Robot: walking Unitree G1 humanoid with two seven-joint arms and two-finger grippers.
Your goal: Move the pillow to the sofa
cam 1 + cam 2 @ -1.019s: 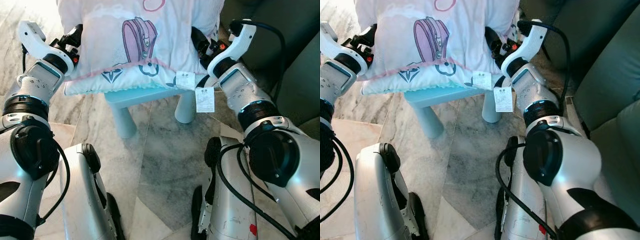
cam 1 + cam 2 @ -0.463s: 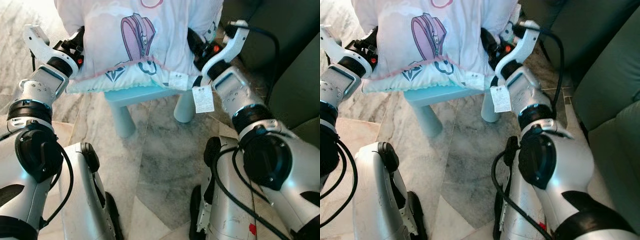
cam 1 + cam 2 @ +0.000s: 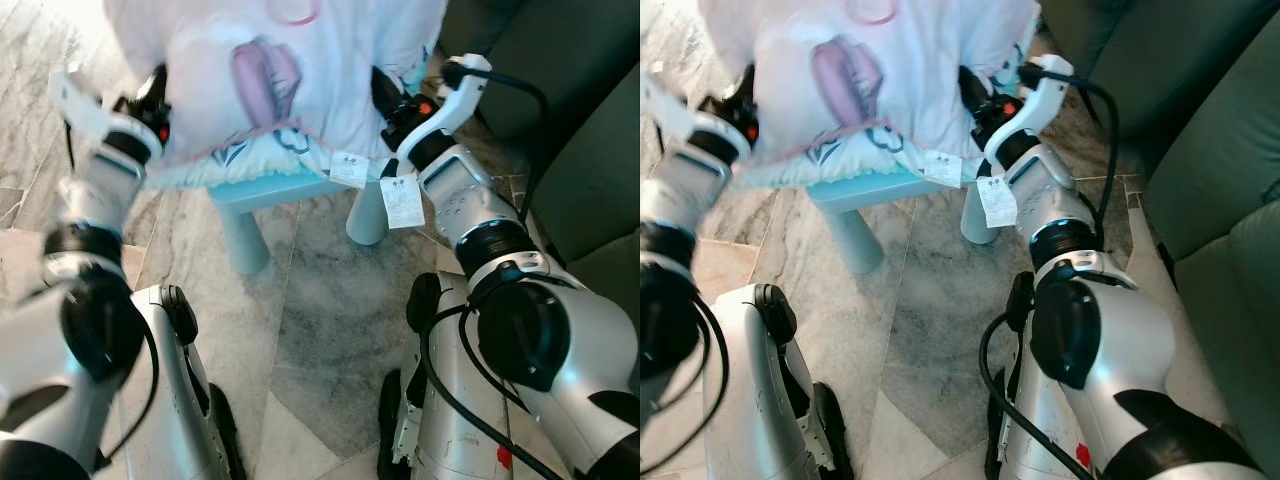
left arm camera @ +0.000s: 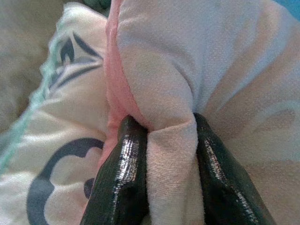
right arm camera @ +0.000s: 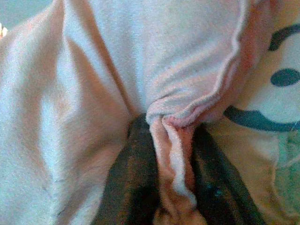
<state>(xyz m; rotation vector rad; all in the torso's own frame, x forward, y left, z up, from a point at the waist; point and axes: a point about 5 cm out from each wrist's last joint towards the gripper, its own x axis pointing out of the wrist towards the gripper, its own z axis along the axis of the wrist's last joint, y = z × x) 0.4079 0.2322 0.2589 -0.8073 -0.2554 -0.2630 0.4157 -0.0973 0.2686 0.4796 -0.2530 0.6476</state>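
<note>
Both grippers, left gripper (image 4: 171, 154) and right gripper (image 5: 171, 154), pinch pillow (image 3: 290, 80) folds, still resting on the stool (image 3: 285, 190), ready for the sofa (image 3: 1210, 150) at right.

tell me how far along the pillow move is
Done: both grippers have hold. The left gripper and right gripper each pinch a fold of the pillow. In hand: the pillow sits on the small blue stool, between the two arms. Left: carrying it to the green sofa on the robot's right and releasing it.
</note>
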